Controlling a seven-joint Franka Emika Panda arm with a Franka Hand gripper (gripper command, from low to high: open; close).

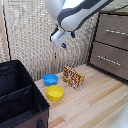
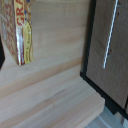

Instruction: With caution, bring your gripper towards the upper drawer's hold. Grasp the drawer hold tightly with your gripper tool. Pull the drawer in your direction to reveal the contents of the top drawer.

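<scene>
My gripper (image 1: 67,40), a small two-fingered tool with blue-tipped dark fingers on a white mount, hangs high above the light wooden tabletop (image 1: 95,102), well apart from the dark-brown wooden dresser at the exterior view's right. My jaws are parted; they carry nothing visible.

The upper drawer (image 1: 115,30), the topmost wide brown panel, is closed. Its drawer hold (image 1: 116,32), a thin straight silver bar, lies across the panel; the wrist view shows one such silver bar (image 2: 111,35) on a brown front (image 2: 107,55), though which drawer that is I cannot say.

Below me stand a red-and-yellow cereal box (image 1: 74,77), a blue bowl (image 1: 50,79) and a yellow bowl (image 1: 55,92), beside a black fabric bin (image 1: 20,95).

Risks, as I judge them: taking the similar bar of the lower drawer (image 1: 109,59); striking the panel on a hasty approach; slipping off so thin a bar if I close off-centre.
</scene>
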